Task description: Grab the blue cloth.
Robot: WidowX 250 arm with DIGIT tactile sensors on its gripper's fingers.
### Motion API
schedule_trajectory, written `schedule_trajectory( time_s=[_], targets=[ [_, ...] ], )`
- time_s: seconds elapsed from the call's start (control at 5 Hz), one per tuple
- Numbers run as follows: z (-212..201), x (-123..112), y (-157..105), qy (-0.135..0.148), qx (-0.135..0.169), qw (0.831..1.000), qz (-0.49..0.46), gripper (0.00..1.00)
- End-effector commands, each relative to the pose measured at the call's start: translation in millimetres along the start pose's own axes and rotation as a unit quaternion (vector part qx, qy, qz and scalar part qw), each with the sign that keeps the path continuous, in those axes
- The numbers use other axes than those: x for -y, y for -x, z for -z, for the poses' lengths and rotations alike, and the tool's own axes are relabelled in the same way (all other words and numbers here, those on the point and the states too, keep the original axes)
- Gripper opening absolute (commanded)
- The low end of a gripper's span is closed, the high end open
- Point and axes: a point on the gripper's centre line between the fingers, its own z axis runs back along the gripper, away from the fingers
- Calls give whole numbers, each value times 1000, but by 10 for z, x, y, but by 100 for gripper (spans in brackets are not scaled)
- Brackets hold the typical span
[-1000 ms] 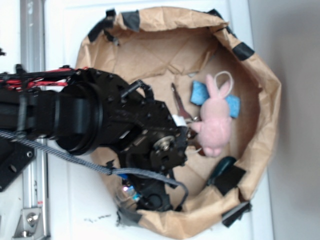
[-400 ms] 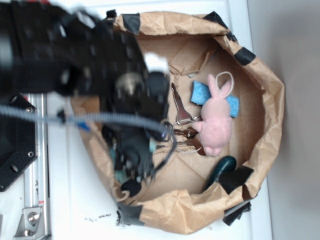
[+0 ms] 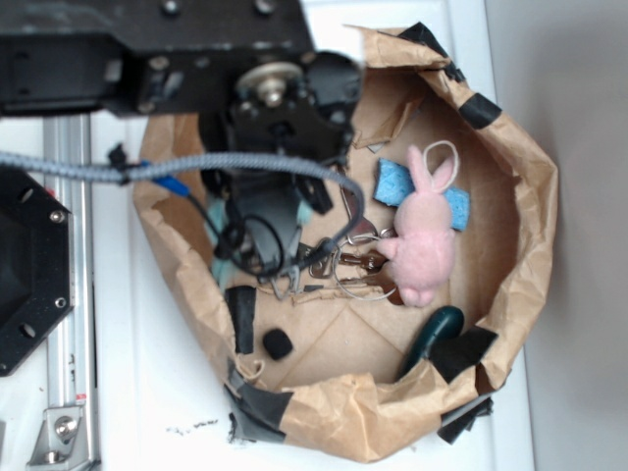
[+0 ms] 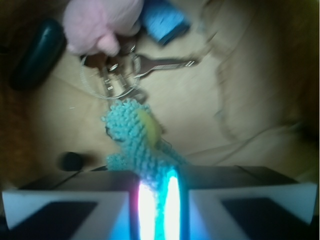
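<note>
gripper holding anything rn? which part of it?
Yes. The gripper is shut on the blue cloth, pinching the middle of it between the fingers; the rest of the knitted piece sticks out ahead and behind over the brown paper.

My tool glares white at the bottom edge, so its tips blur. My arm hides most of the blue cloth from outside.

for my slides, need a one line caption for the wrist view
Gripper shut on the blue cloth, keys and pink bunny beyond.
</note>
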Motion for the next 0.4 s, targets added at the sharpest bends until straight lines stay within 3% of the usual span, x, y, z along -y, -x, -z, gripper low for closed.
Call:
schedule_trajectory(
  time_s=[0.0, 0.2],
  targets=[
    [-282, 338, -128, -70, 57, 990, 110, 0],
    [-304, 336, -102, -70, 93, 985, 127, 0]
  ],
)
